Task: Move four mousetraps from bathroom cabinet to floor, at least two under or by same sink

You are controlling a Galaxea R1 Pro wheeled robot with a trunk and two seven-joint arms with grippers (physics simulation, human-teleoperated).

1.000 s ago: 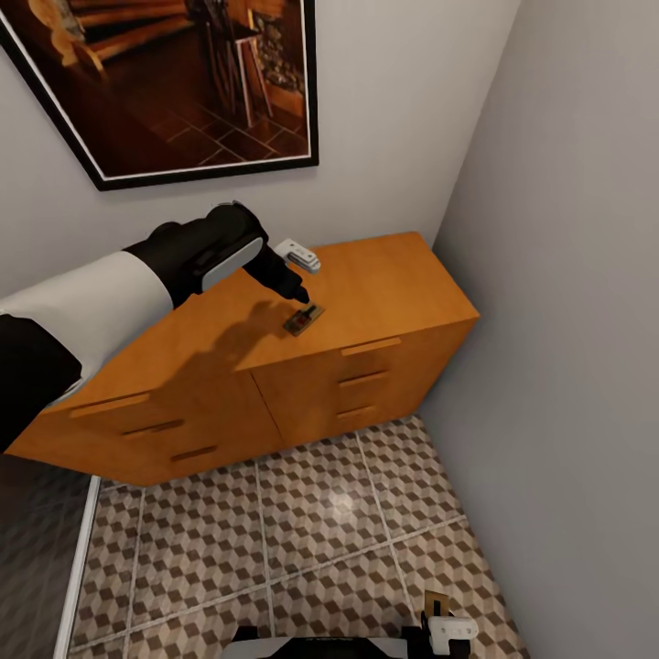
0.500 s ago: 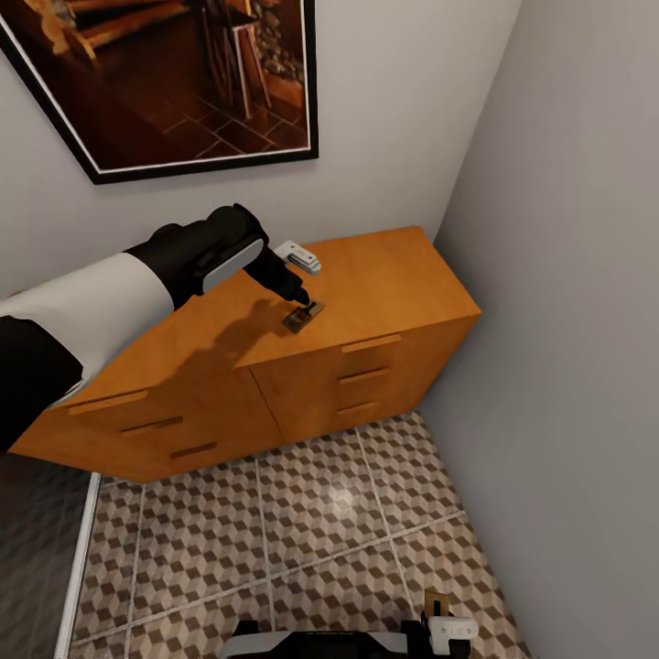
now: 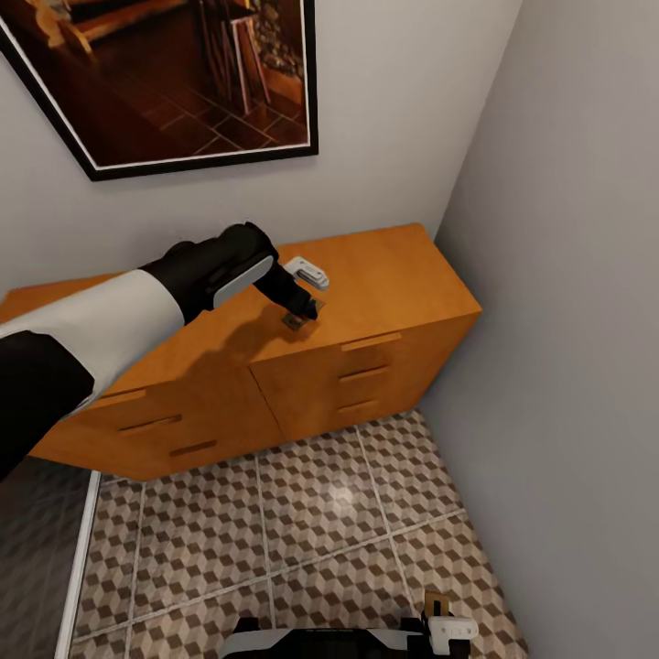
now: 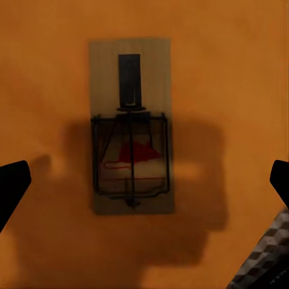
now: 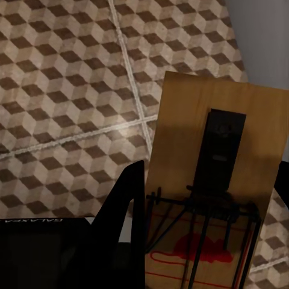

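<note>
Fingertips of the left gripper [image 3: 309,311] stand spread wide over a small brown wooden mousetrap with dark wire and a red spot [image 4: 131,126], which lies flat on the orange-brown wooden cabinet's top [image 3: 384,275], centred between them and untouched. The right gripper [image 5: 198,241], low over the cube-patterned tiled floor [image 3: 311,513], pinches a second wooden mousetrap [image 5: 211,180].

White-and-black left arm [image 3: 110,334]; black claw [image 3: 307,307] fingers; white wrist housing.

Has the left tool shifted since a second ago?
Yes. The left tool moved slightly down and toward the cabinet's front, over the mousetrap on the cabinet top.
</note>
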